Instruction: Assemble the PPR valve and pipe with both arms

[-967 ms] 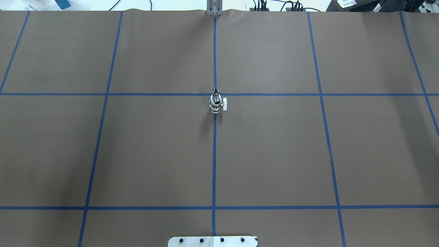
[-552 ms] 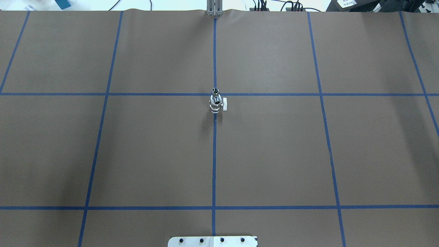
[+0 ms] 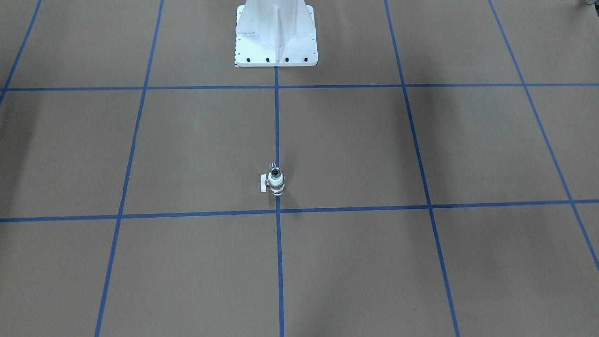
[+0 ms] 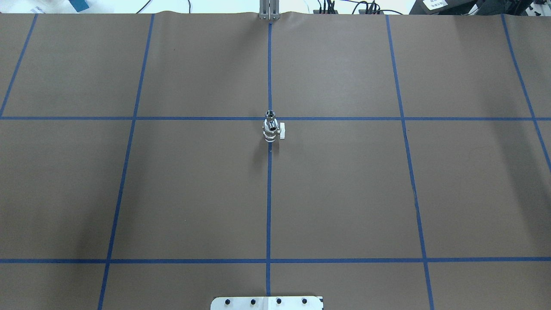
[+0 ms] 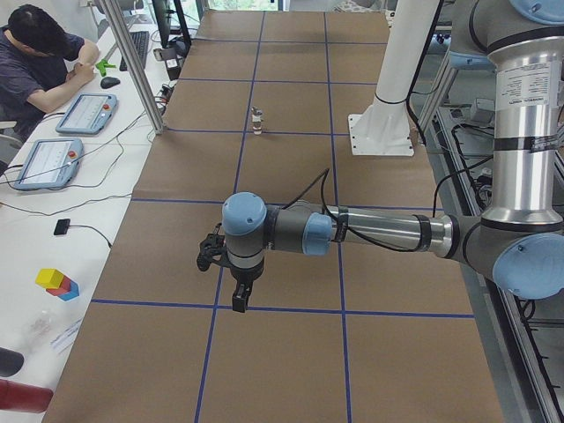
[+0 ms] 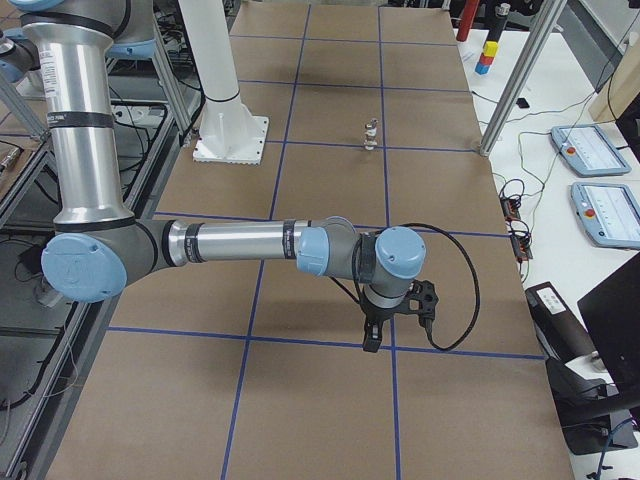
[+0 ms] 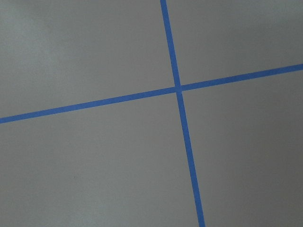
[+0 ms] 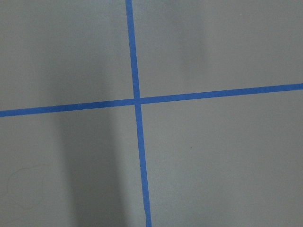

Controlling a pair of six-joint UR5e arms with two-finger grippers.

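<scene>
The left claw (image 5: 238, 302) is seen close up from the table's left end. It is pointed down over the brown table (image 5: 291, 352), by a cross of blue tape (image 7: 178, 89). Whether it is open or closed cannot be told. The right claw (image 6: 372, 343) is seen the same way from the right end, pointed down by another tape cross. Its state cannot be told either.

Farther along, in the middle of the table, the valve (image 4: 270, 129) is stood upright on the middle tape line, well apart from both claws. Its white ring is at the bottom, and its white handle (image 4: 282, 130) is stuck out to the robot's right. The pipe (image 4: 270, 114) is set on top, touching it. The white stand (image 3: 276, 32) is bolted down to one side. Farthest off, a person (image 5: 35, 53) is seated.
</scene>
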